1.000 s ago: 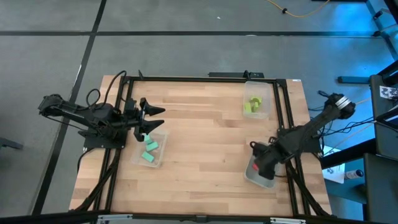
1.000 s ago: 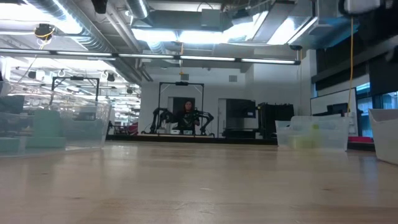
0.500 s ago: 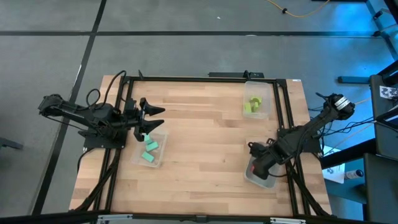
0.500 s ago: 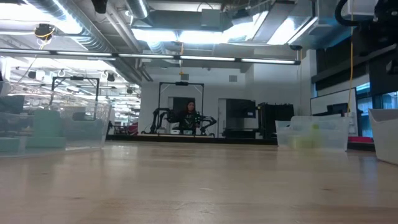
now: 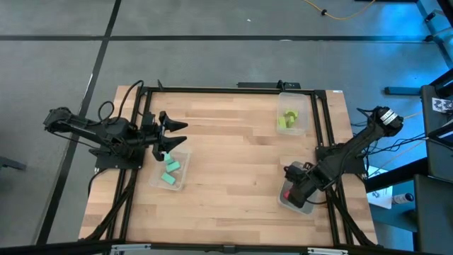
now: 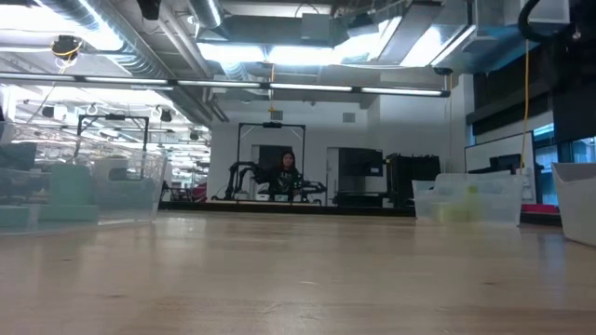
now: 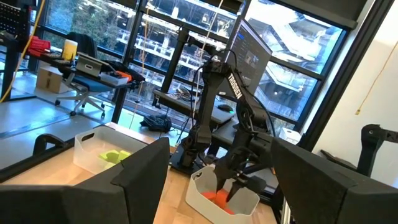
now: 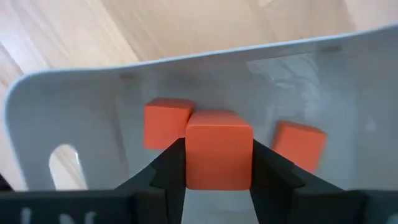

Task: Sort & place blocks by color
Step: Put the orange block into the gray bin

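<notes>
Three clear tubs stand on the wooden table. The one near the left edge holds the teal blocks (image 5: 170,168). The lime blocks (image 5: 287,118) lie in the far right tub. In the near right tub (image 5: 283,199), two red blocks (image 8: 166,124) rest on the floor. My right gripper (image 5: 291,188) hangs over that tub, shut on a third red block (image 8: 219,154). My left gripper (image 5: 180,136) waits open just beyond the teal tub's far end. My right gripper pinches the red block by two opposite side faces (image 8: 193,163), one finger on each, coming from above and pointing down into the tub. The block is lifted clear, sits level, and hangs above the two red blocks on the tub's floor.
The table's middle is bare wood (image 5: 233,156). A black frame (image 5: 212,89) runs along the far and side edges. In the low view the teal tub (image 6: 84,195) and the lime tub (image 6: 466,200) stand at the sides, and a person (image 6: 285,167) sits far behind.
My right gripper has shifted slightly toward the table's near edge over the near right tub, still shut on the red block. My left arm has kept still.
</notes>
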{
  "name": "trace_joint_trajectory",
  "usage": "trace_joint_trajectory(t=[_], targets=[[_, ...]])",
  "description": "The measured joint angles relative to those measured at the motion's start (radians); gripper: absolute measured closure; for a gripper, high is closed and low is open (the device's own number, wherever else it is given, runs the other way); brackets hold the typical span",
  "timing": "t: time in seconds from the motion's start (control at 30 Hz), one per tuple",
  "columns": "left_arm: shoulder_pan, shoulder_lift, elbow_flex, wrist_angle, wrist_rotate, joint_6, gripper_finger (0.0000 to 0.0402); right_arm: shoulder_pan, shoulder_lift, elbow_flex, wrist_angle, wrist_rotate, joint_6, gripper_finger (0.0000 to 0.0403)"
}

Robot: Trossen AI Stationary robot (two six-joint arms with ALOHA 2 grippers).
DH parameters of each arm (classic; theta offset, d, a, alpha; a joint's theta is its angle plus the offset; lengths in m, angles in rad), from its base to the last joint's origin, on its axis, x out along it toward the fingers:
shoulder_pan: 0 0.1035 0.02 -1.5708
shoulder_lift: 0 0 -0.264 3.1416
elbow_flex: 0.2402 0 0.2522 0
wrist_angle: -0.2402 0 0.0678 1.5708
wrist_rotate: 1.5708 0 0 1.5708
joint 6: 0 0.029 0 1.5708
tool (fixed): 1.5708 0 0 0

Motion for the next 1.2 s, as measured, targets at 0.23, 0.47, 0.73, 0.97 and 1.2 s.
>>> trace_joint_trajectory(t=[0.23, 0.47, 0.73, 0.97, 1.2], targets=[[0.0, 0.0, 0.0, 0.0, 0.0, 0.0, 0.0129, 0.0, 0.0, -0.048, 0.058, 0.061, 0.053, 0.0265], [0.0, 0.0, 0.0, 0.0, -0.005, 0.0, 0.0129, 0.0, 0.0, -0.049, 0.057, 0.081, 0.034, 0.0264], [0.0, 0.0, 0.0, 0.0, -0.006, 0.0, 0.0129, 0.001, -0.003, -0.068, 0.066, 0.078, 0.034, 0.0257], [0.0, 0.0, 0.0, 0.0, -0.006, 0.0, 0.0129, 0.0, -0.002, -0.068, 0.089, 0.081, 0.034, 0.0256], [0.0, 0.0, 0.0, 0.0, -0.006, 0.0, 0.0129, 0.0, -0.005, -0.049, 0.078, 0.06, 0.035, 0.0254]])
